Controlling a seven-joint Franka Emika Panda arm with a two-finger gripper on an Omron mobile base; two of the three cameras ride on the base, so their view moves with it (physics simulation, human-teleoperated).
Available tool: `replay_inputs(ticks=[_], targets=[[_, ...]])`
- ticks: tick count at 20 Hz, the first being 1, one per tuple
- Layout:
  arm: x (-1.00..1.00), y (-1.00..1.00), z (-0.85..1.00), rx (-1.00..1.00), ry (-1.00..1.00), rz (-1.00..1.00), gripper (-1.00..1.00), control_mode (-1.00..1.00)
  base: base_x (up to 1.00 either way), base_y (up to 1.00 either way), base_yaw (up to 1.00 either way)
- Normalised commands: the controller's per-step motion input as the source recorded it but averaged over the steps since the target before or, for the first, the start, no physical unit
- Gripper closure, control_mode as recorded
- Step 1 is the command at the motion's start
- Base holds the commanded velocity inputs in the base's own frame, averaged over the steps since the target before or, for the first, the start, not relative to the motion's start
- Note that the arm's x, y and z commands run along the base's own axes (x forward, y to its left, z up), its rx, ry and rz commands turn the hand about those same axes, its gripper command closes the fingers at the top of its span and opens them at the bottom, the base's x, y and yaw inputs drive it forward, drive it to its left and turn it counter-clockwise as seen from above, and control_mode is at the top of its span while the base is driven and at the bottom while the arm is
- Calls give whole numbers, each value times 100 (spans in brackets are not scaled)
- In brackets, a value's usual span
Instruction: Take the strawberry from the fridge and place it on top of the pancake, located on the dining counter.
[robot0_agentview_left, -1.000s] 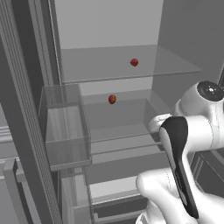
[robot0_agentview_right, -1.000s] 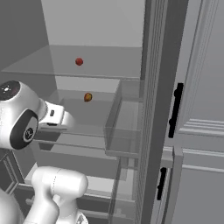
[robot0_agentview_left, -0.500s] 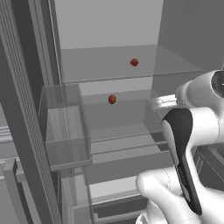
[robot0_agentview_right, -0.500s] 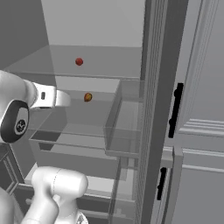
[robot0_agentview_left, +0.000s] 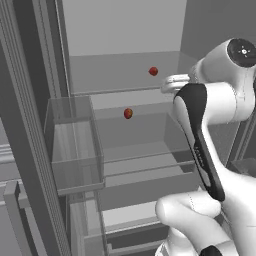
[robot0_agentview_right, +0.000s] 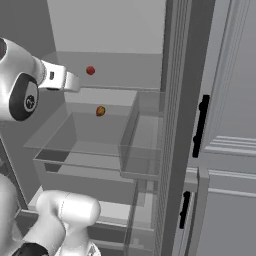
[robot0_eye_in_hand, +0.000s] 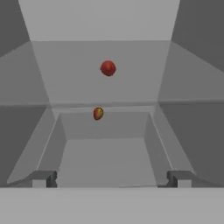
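Fridge (robot0_eye_in_hand: 105, 26) interior, strawberry (robot0_eye_in_hand: 108, 68) on upper shelf, well beyond spread-open, empty fingers (robot0_eye_in_hand: 43, 178)

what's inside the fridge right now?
Inside the fridge, two small fruits: a round red one on the upper glass shelf, a red-orange one on the shelf below. A clear door bin looks empty. The lower compartments are partly hidden by the arm.

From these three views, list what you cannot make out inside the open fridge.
- In the base views, which red fruit is the strawberry: the upper red item and the lower reddish-orange one are too small there.
- The tool: in the hand view only its fingertips show; in the left base view the arm's own white body covers it.
- The fridge's lowest level: hidden behind the arm in both base views.
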Motion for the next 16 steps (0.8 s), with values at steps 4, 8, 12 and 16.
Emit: replay_inputs(ticks=[4, 8, 12, 16], targets=[[100, 2, 2, 8, 1, 0, -100, -100, 0, 0, 0], [100, 0, -6, 0, 0, 0, -100, -100, 0, 0, 0], [99, 0, -8, 0, 6, -2, -100, -100, 0, 0, 0], [83, 2, -10, -2, 4, -5, -100, -100, 0, 0, 0]])
